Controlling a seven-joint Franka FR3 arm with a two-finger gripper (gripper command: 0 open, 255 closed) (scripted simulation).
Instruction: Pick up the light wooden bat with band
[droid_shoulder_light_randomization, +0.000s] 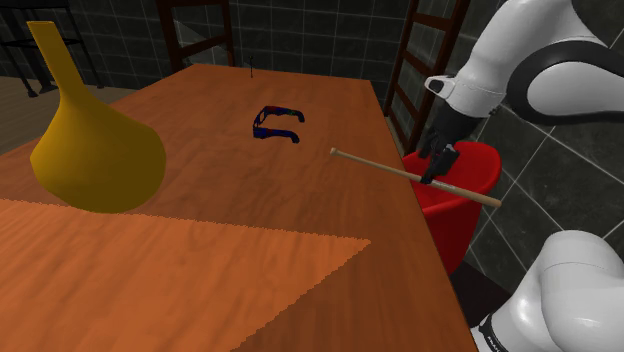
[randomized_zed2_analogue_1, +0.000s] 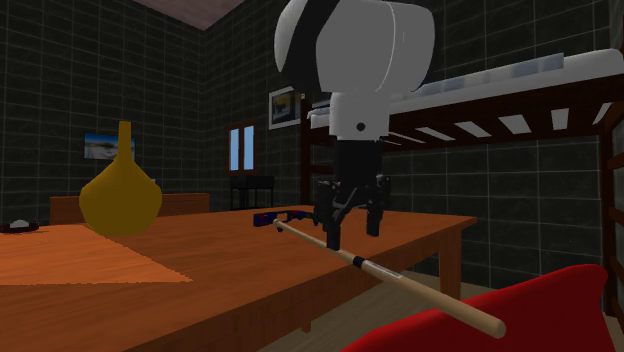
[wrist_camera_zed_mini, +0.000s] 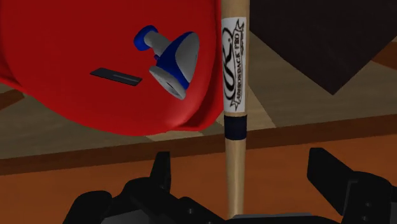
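Pincer (wrist_camera_zed_mini: 240, 159) spread, bat (wrist_camera_zed_mini: 235, 70) between, untouched

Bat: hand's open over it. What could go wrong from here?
1. The bat juts past the table edge above the red object; a nudge could tip it off.
2. The open hand straddles its thin handle about centrally; closing may still shove it sideways.
3. The thick end lies far from the grasp point, so it may droop when lifted.
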